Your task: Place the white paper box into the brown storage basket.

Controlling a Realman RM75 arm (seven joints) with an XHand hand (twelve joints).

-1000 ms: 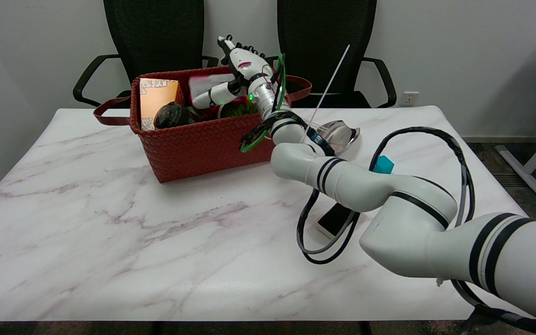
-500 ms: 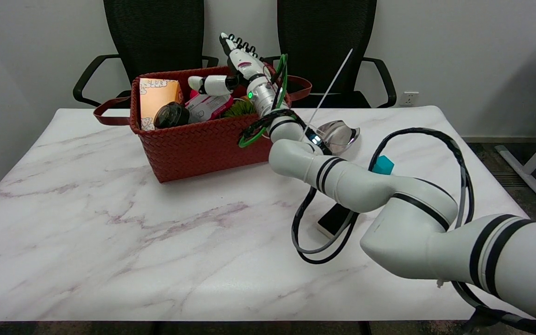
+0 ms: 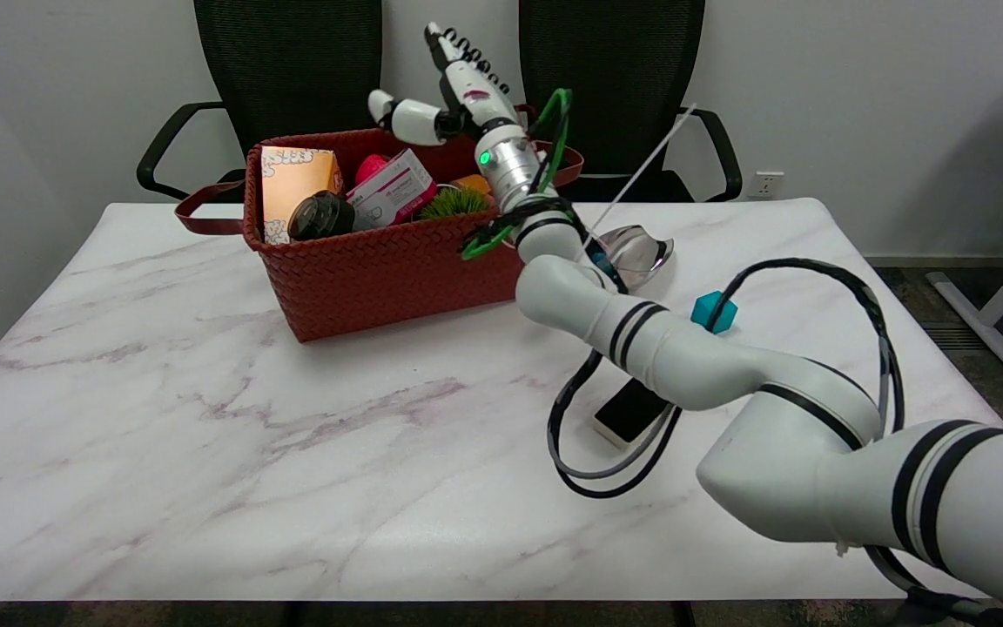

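Right hand [image 3: 449, 91] above the far rim of the brown storage basket [image 3: 380, 261], fingers spread, holding nothing. White paper box [image 3: 391, 189] lies inside the basket, tilted, long axis running lower-left to upper-right, propped among a dark jar [image 3: 320, 215], orange carton [image 3: 292, 178] and green tuft [image 3: 454, 203]. Marble table [image 3: 205, 435] bare left of the basket.

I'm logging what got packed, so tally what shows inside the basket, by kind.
Boxes: 2, the white paper box and an orange box.
Dark round jars: 1.
Pink balls: 1.
Green spiky tufts: 1.
Small orange things: 1.
Total: 6 showing in the brown basket.
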